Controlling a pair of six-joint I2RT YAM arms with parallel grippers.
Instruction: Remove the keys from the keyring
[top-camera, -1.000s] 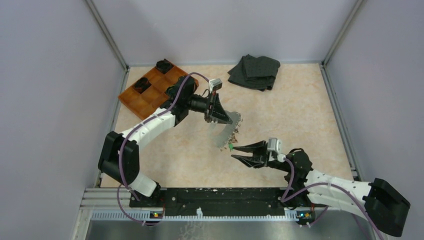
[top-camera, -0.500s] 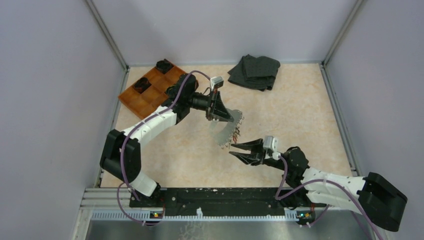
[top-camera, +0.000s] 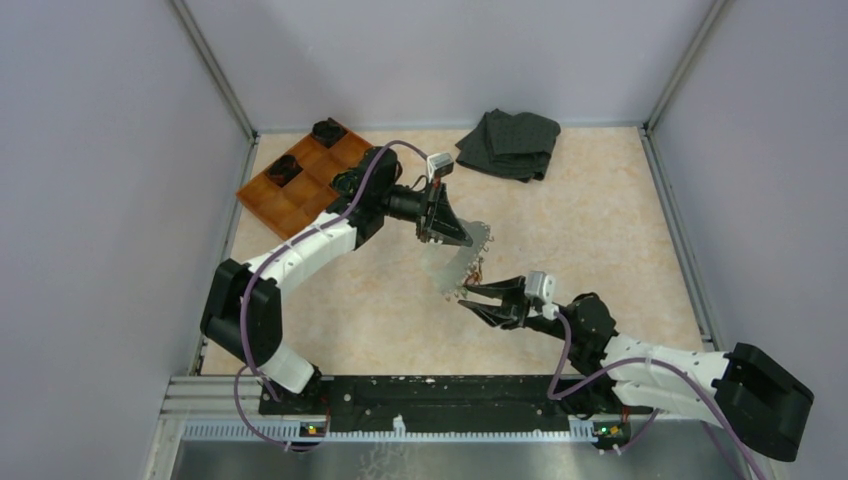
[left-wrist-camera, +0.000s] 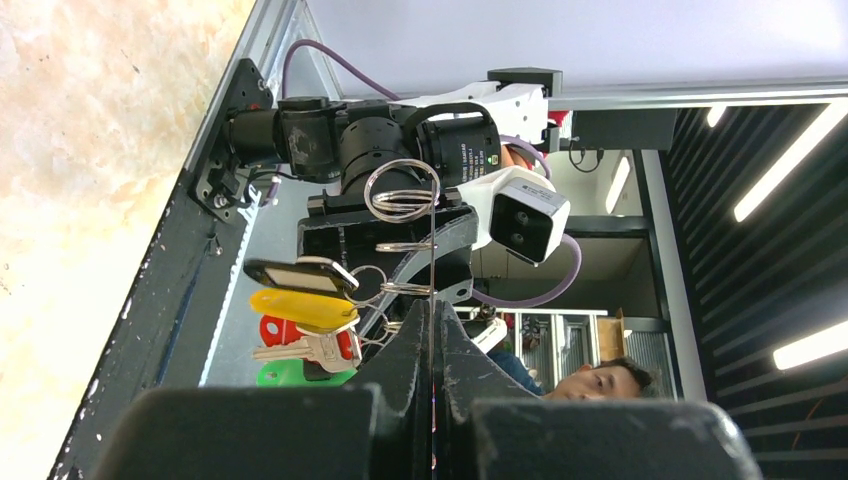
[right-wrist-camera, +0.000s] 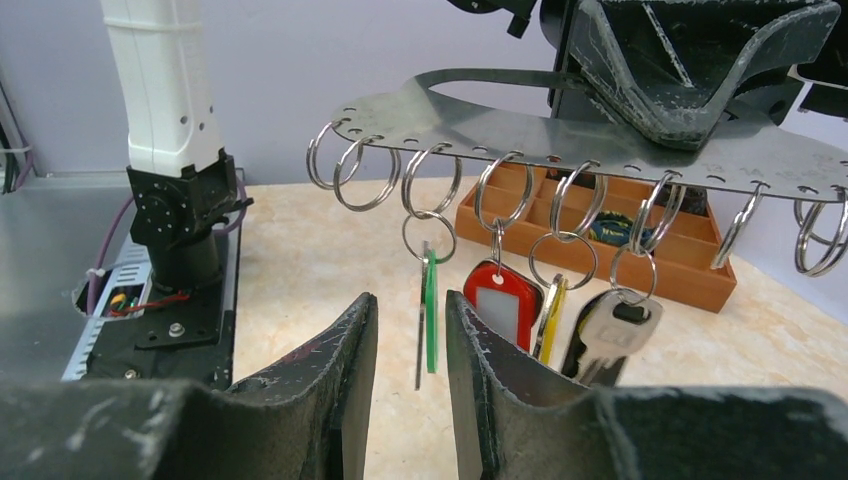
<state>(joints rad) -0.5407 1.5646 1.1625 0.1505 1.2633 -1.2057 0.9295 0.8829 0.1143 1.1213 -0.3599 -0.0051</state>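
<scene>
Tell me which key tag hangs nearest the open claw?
The green tag, edge-on just beyond the right claw's gap; the red tag, next closest, hangs farther off.

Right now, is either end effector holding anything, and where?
Left end effector grips the metal plate by its ring-free edge; right end effector holds nothing.

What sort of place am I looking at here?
Probably a robotics lab test cell: plain grey panel walls enclose a beige stone-patterned tabletop, a white-and-black left arm and right arm are mounted at a black base rail, and ceiling strip lights show beyond in the left wrist view.
</scene>
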